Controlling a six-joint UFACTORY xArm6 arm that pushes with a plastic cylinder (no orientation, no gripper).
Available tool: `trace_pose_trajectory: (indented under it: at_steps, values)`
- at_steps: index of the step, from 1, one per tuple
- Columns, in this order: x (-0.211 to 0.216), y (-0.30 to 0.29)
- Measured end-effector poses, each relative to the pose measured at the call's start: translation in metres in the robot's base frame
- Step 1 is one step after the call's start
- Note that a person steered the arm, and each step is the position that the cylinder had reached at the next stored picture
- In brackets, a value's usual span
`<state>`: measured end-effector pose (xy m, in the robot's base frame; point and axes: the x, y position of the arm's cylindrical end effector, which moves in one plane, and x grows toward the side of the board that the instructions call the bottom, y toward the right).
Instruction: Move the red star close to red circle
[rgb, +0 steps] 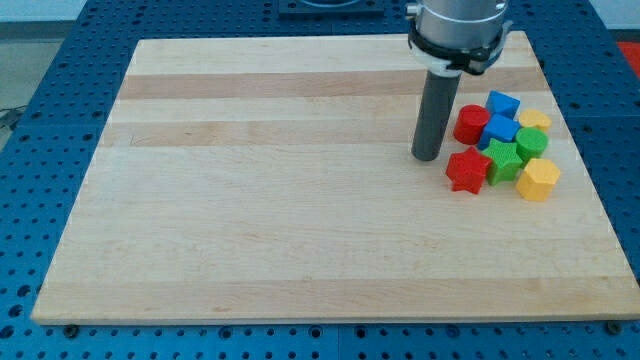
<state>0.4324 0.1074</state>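
Single view, wooden counter (300, 200) on a blue perforated base (60, 60).

No hand on this arm: it ends in a straight dark rod, so there is no wide or narrow state to record and nothing is held. My tip (428, 158) rests on the counter in the view's right half, toward the top. The rod rises straight up into the silver arm housing (458, 30) at the view's top edge.

All blocks sit in one tight cluster just to the view's right of my tip.

- red star (466, 170): lowest-left member of the cluster, just beside my tip, toward the view's bottom right of it. A narrow gap shows; contact cannot be confirmed.
- red circle (471, 124): a red cylinder, directly above the red star in the view, to the view's right of the rod. The two red blocks are near each other, with a small gap between them.
- blue block (503, 104), shape unclear: top of the cluster.
- second blue block (499, 129): below the first, touching the red circle's right side.
- green star (504, 160): pressed against the red star's right side.
- green block (532, 143), roughly rounded: right of the green star.
- yellow block (534, 119): partly hidden behind the green one, shape unclear.
- yellow hexagon-like block (538, 179): lowest-right of the cluster.
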Motion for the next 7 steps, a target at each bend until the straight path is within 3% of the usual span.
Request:
trace_pose_trajectory:
  at_steps: [2,3,7]
  values:
    - [0.094,0.019]
    - [0.115,0.028]
    - [0.072,0.040]
